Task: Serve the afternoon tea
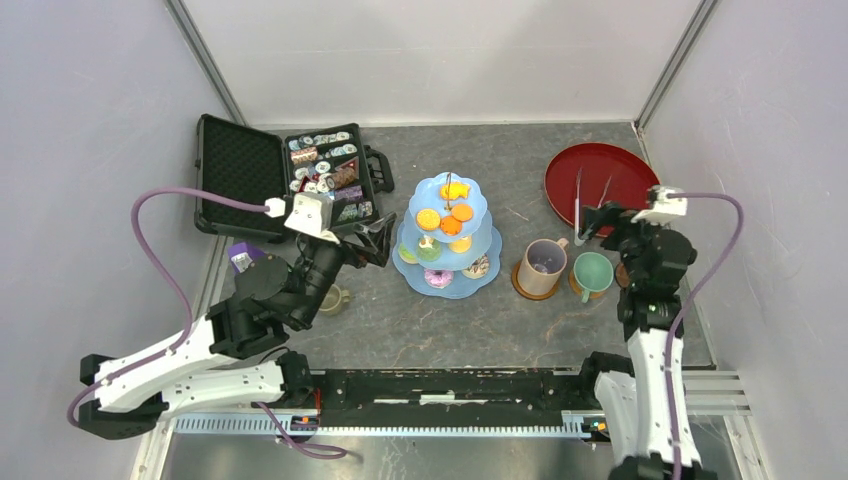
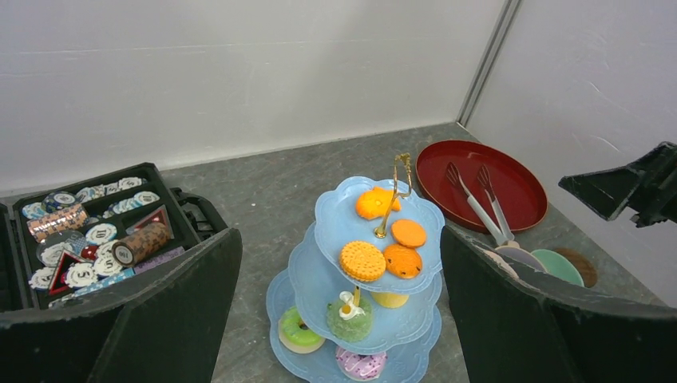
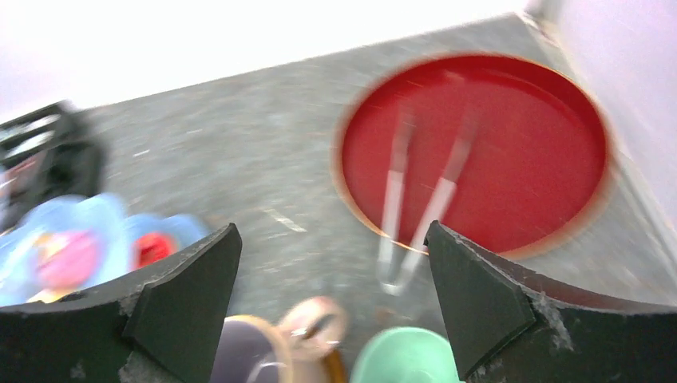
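Open black case [image 1: 285,185] of chips at 10 o'clock; red tray [image 1: 625,165] at 2 o'clock, tongs [image 1: 578,205] across its rim.

Cake stand [image 1: 424,196]: pale blue, three scalloped tiers, upright.
Orange biscuits [image 1: 450,218]: lying flat on the top tier.
Donuts [image 2: 299,329]: one green and one pink, on the lowest tier.
Tan mug [image 1: 545,262]: upright on a brown coaster [image 1: 522,286], right of the stand.
Green cup [image 1: 592,272]: upright, just beside the mug.
Olive cup [image 1: 335,298]: left of the stand, partly hidden.
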Controlling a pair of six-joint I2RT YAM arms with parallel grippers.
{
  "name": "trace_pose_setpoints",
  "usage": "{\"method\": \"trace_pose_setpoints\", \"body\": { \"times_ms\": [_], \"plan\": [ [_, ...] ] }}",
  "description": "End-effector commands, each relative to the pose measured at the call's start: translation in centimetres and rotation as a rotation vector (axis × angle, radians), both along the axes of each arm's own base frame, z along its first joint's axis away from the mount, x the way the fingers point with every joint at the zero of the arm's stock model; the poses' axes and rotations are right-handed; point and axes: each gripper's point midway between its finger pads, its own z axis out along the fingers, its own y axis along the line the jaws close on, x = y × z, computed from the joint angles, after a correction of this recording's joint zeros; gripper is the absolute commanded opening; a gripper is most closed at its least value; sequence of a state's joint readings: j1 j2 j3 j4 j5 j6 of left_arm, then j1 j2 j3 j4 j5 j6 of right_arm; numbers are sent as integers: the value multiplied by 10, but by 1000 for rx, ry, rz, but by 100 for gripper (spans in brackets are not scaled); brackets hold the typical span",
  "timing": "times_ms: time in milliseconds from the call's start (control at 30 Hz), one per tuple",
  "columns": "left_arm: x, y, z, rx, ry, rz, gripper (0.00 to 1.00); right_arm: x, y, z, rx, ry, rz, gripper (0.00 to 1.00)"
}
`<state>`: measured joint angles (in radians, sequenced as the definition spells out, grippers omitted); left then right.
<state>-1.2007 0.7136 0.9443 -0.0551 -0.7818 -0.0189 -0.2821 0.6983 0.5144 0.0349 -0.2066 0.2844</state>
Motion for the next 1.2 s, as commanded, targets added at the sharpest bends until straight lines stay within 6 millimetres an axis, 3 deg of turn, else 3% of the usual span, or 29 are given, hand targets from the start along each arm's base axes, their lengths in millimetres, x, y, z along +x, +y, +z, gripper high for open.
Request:
{"method": "trace_pose_setpoints", "body": {
  "times_ms": [0, 133, 233, 367, 533, 667, 800, 967, 1167],
  "plan": [
    [-5, 9, 21, -93, 2, -9, 100, -16, 85, 51, -77, -124, 351, 94],
    [-3, 19, 27, -94, -15, 33, 100, -43, 163, 88, -51, -251, 668, 93],
    [-3, 27, 33, -110, -29, 57, 100, -61, 207, 105, -60, -291, 810, 93],
    [-4, 37, 39, -148, -35, 76, 100, -77, 279, 93, -103, -236, 974, 93],
    [-6, 54, 46, -185, -40, 116, 100, -118, 373, 75, -246, -213, 1131, 96],
    [-7, 68, 46, -234, -55, 152, 100, -132, 431, 43, -256, -189, 1294, 95],
    [-6, 78, 41, -217, -74, 191, 100, -128, 474, 6, -354, -134, 1347, 95],
    [-6, 90, 36, -221, -87, 226, 100, -114, 513, -39, -435, -86, 1370, 95],
    [-10, 99, 33, -260, -101, 221, 100, -102, 545, -86, -536, -56, 1390, 98]
  ]
}}
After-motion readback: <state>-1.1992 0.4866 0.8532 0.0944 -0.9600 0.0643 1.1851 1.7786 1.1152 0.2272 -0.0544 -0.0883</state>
